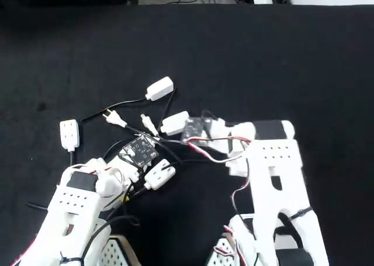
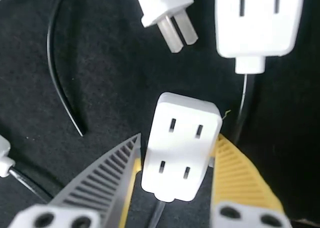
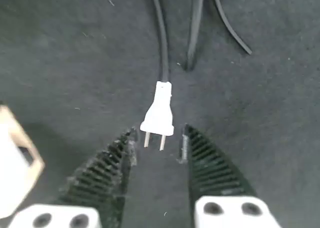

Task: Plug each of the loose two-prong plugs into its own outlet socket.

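Currently: grasp stage.

- My left end effector point(image 2: 178, 139) clamps a white plastic two-outlet socket block point(image 2: 180, 155).
- My right end effector point(image 3: 157, 143) is partly open, straddling the prongs of a white two-prong plug point(image 3: 159, 112) lying on the black desk point(image 3: 75, 62).
- Next, likely: close on the plug body, then align prongs to slots.

Outlet socket point(image 2: 181, 153) and two-prong plug point(image 3: 159, 115) were white, cord point(image 3: 161, 37) and table point(image 1: 292, 61) black, arms point(image 1: 274, 178) white; left gripper point(image 2: 178, 138) had ribbed fingers, one grey, one yellow, right gripper point(image 3: 158, 133) ribbed black.
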`<state>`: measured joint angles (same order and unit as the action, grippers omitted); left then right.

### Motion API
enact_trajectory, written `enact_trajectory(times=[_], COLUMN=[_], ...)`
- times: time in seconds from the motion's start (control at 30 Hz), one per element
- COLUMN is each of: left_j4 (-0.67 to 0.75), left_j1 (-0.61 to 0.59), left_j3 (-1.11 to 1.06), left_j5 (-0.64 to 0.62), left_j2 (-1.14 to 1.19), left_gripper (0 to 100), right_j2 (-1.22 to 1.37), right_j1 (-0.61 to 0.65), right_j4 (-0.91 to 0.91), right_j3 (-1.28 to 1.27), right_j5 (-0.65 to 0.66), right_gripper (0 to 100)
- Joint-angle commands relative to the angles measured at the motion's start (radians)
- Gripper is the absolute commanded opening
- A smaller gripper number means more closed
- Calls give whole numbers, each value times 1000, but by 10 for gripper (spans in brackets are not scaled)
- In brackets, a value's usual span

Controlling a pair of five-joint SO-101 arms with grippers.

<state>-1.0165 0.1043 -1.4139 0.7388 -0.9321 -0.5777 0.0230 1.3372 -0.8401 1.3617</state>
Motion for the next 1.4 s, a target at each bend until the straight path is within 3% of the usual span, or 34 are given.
enact_trajectory(times=[0.0, 0.57, 0.73, 1.07, 1.23, 1.37], left_j4=[11, 14, 14, 14, 12, 12], left_j1=[4, 4, 4, 4, 4, 4], left_j3=[-16, -21, -21, -21, -21, -21], left_j5=[-6, -6, -6, -6, -6, -6], left_j2=[-5, -5, -5, -5, -5, -5], left_gripper=[224, 224, 224, 224, 224, 224], right_j2=[41, 599, 638, 641, 641, 633], right_j1=[-72, -95, -132, -133, -132, -129], right_j4=[-133, -196, -192, -6, 18, 2], right_j3=[-54, 211, 220, 216, 216, 226], right_j5=[120, 86, 86, 91, 87, 25], right_gripper=[142, 138, 138, 132, 8, 11])
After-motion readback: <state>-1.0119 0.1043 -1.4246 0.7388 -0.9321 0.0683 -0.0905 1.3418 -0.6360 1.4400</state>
